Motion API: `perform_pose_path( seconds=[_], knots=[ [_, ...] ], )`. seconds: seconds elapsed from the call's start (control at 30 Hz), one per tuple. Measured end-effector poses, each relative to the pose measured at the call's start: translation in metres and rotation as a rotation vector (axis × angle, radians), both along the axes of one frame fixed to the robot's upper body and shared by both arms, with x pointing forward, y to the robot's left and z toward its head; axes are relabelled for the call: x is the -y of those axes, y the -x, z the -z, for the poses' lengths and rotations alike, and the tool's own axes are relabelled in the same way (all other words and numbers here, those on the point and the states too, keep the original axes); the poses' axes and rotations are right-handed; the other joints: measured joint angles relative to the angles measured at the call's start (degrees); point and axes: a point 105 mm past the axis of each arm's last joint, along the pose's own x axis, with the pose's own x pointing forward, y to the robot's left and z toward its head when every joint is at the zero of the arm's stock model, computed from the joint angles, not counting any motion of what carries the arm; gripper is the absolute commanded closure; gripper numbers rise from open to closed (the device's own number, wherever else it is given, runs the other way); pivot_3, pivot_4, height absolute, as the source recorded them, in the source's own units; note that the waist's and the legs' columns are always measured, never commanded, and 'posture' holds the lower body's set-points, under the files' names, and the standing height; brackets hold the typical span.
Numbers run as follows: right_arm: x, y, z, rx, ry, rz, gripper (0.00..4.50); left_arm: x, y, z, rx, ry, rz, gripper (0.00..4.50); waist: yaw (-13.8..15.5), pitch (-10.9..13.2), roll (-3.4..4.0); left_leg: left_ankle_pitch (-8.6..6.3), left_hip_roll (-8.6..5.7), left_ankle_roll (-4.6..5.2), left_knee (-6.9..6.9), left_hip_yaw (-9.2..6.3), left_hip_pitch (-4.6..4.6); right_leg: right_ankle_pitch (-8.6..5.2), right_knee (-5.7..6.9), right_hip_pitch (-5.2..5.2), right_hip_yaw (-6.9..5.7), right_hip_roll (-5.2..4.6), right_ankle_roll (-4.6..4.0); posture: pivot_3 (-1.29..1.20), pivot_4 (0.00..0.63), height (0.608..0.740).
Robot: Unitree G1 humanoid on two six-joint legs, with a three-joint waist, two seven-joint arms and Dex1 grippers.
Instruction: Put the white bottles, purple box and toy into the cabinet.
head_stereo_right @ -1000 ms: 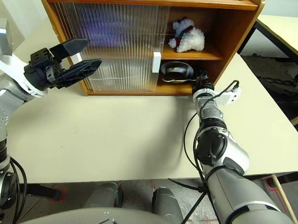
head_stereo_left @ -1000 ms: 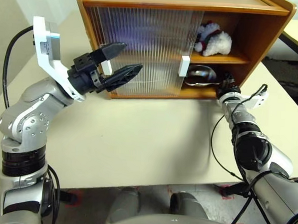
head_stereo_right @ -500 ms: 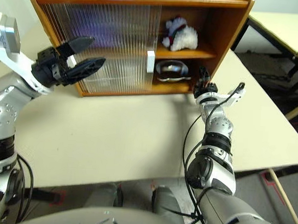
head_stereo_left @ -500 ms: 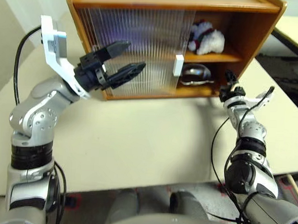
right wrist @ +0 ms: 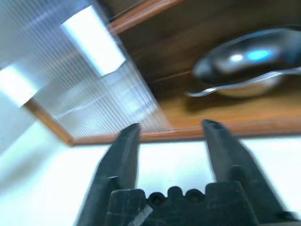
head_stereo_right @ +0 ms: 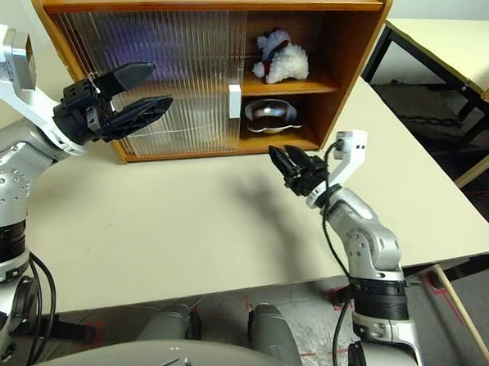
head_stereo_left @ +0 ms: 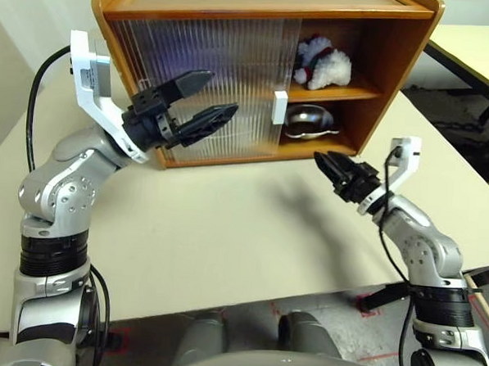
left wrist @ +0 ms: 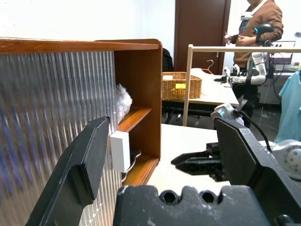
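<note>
My right gripper (head_stereo_left: pixel 337 167) has pulled back out of the cabinet's (head_stereo_left: pixel 398 68) lower shelf and now hangs over the counter (head_stereo_left: pixel 225 231), in front of the open bay; a second ago it was reaching in beside the bowl (head_stereo_left: pixel 307 119). Its jaws are partly spread with nothing between them, as the right wrist view shows. My left gripper (head_stereo_left: pixel 201 99) has kept its place in front of the ribbed sliding door (head_stereo_left: pixel 200 82), jaws wide apart and empty.

From the right gripper, the bowl lies at about eleven o'clock on the lower shelf, and the toy (head_stereo_left: pixel 320 64) sits above it on the upper shelf, so that item looks done. Behind the ribbed door I make out a purplish blur (head_stereo_right: pixel 166 44) on the upper shelf, which may be the purple box, though I cannot tell for certain. The white bottles I cannot pick out. The counter carries no task item.

I judge the loading is finished or nearly so. What may be left is sliding the door by its white handle (head_stereo_left: pixel 280 108).
</note>
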Motion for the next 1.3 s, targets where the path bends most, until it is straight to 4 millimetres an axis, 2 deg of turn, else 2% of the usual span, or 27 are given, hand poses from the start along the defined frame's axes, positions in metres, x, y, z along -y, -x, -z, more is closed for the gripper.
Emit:
perform_pose_path(
  seconds=[0.13, 0.27, 0.4, 0.7, 0.8, 0.97, 1.3],
  knots=[
    [-0.024, 0.008, -0.015, 0.152, 0.142, -0.085, 4.46, -0.001, 0.000, 0.000, -0.001, 0.000, -0.004, 0.00, 0.15, -0.08, -0.13, 0.00, 0.02, 0.00, 0.11, -0.01, 0.00, 0.00, 0.04, 0.02, -0.01, 0.00, -0.01, 0.15, 0.000, 0.740],
    [-0.052, 0.014, -0.024, 0.264, 0.251, -0.184, 4.46, -0.002, 0.000, 0.001, -0.002, 0.000, -0.006, 0.00, 0.41, -0.08, -0.19, 0.00, 0.02, 0.00, 0.26, -0.03, 0.00, 0.02, 0.18, 0.02, -0.01, -0.01, -0.05, 0.16, 0.000, 0.740],
    [-0.080, 0.011, -0.044, 0.327, 0.199, -0.230, 4.46, -0.002, 0.000, 0.001, -0.001, -0.001, -0.007, 0.00, 0.74, -0.07, -0.21, 0.00, 0.06, 0.00, 0.40, -0.04, 0.02, 0.06, 0.29, 0.02, -0.03, 0.01, -0.15, 0.17, 0.000, 0.740],
    [-0.116, -0.028, -0.052, 0.288, 0.147, -0.144, 4.46, -0.002, 0.000, 0.000, -0.002, 0.002, -0.017, 0.00, 1.54, -0.16, -0.34, -0.04, 0.06, -0.07, 0.49, -0.09, 0.01, 0.16, 0.37, 0.04, -0.13, -0.04, -0.31, 0.18, 0.000, 0.740],
    [-0.113, -0.039, -0.049, 0.272, 0.151, -0.064, 4.46, -0.002, 0.000, 0.000, -0.001, 0.003, -0.018, 0.00, 1.52, -0.16, -0.34, -0.11, 0.05, -0.20, 0.46, -0.09, -0.07, 0.20, 0.37, -0.04, -0.15, -0.07, -0.34, 0.18, 0.000, 0.740],
    [-0.093, -0.055, -0.049, 0.265, 0.177, 0.096, 4.46, -0.002, 0.000, 0.001, -0.003, 0.006, -0.027, 0.00, 1.41, -0.16, -0.34, -0.18, 0.06, -0.32, 0.38, -0.11, -0.07, 0.19, 0.39, -0.10, -0.17, -0.05, -0.36, 0.17, 0.000, 0.740],
    [-0.068, -0.061, -0.050, 0.260, 0.232, 0.273, 4.46, -0.001, 0.000, 0.001, -0.003, 0.014, -0.024, 0.00, 1.40, -0.16, -0.34, -0.13, 0.03, -0.24, 0.39, -0.09, -0.07, 0.18, 0.38, -0.09, -0.15, -0.07, -0.36, 0.16, 0.000, 0.740]
  ],
)
